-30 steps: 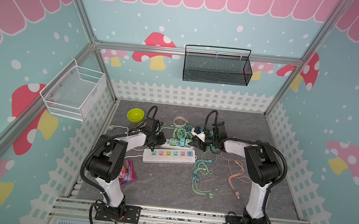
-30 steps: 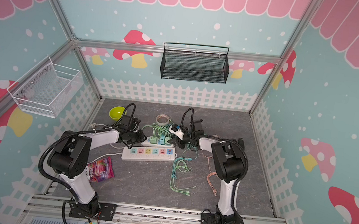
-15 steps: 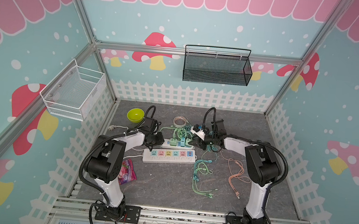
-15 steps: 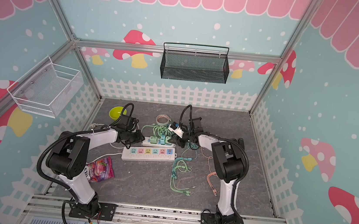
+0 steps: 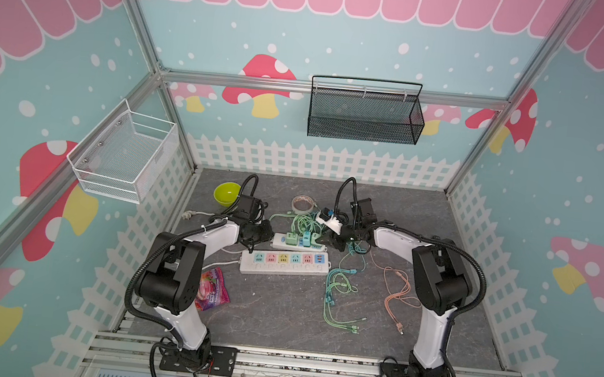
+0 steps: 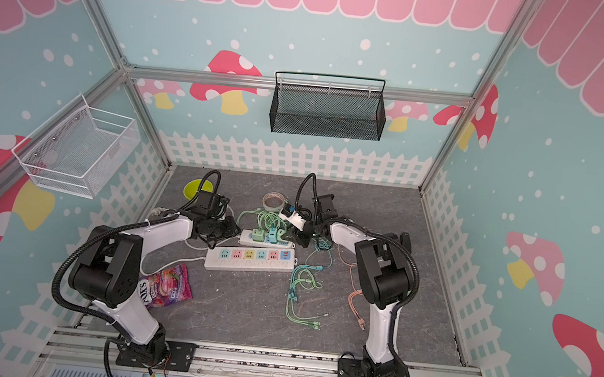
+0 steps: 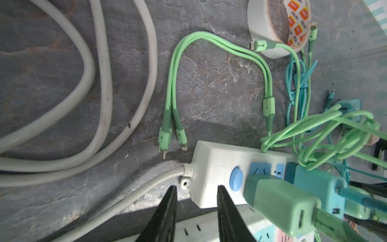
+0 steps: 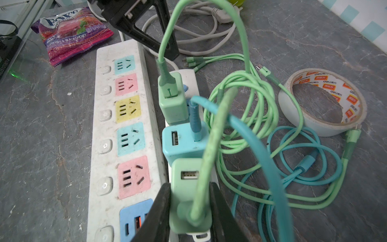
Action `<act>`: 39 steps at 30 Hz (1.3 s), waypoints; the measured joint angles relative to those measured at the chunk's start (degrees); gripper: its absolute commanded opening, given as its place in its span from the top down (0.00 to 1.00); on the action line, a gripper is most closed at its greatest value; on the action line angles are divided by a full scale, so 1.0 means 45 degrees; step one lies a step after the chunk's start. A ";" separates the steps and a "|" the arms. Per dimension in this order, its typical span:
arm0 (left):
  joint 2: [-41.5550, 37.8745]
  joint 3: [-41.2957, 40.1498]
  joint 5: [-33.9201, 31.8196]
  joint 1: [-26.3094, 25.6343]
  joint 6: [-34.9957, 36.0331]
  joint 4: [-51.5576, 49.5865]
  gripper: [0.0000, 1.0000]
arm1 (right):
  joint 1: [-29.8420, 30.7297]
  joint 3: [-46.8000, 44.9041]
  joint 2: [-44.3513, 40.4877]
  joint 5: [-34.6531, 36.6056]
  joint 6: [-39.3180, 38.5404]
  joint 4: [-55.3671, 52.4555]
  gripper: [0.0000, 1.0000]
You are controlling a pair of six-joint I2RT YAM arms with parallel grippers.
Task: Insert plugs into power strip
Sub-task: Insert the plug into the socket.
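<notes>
- Mint-green cube charger plug (image 8: 184, 165) is clamped in the right hand (image 8: 189, 194), on the short white power strip (image 7: 215, 159), at 12 o'clock from the long pastel-socket strip (image 5: 285, 262).
- Left hand (image 7: 195, 188), fingers slightly apart and empty, hovers by the short strip's cord end.
- Best pressed straight down, kept upright.
- Tangled green cables (image 5: 300, 222) crowd 12 o'clock; bare grey desk (image 5: 280, 309) lies open at 6.

From where I stand, both arms reach out low from their bases, elbows raised, forearms angling in toward each other. The left arm (image 5: 211, 235) stretches forward with its wrist tipped down. The left gripper (image 7: 196, 187) is held low, its jaws a little apart and empty. The right arm (image 5: 398, 241) mirrors it, and the right gripper (image 8: 188, 185) is clamped on the sides of a mint green plug (image 8: 186, 171).
</notes>
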 measured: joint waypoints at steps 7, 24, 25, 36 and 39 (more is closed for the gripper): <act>-0.0068 0.0000 0.0000 0.0000 0.0005 -0.0024 0.67 | 0.0083 -0.0175 -0.0223 0.0437 -0.0228 -0.0107 1.00; -0.0097 0.0000 0.0005 0.0005 0.0005 -0.0126 0.67 | 0.0573 0.0345 -0.0364 0.2059 -0.0835 -0.1258 1.00; -0.0097 0.0000 0.0005 0.0005 0.0005 -0.0131 0.67 | 0.0597 0.0495 -0.0311 0.2161 -0.0879 -0.1467 1.00; -0.0282 0.0000 0.0000 0.0005 0.0010 -0.0146 0.67 | 0.0704 0.1787 0.0617 0.3468 -0.1331 -0.2433 1.00; -0.0287 0.0000 0.0005 0.0024 0.0010 -0.0155 0.67 | 0.0729 0.1841 0.0636 0.3536 -0.1331 -0.2501 1.00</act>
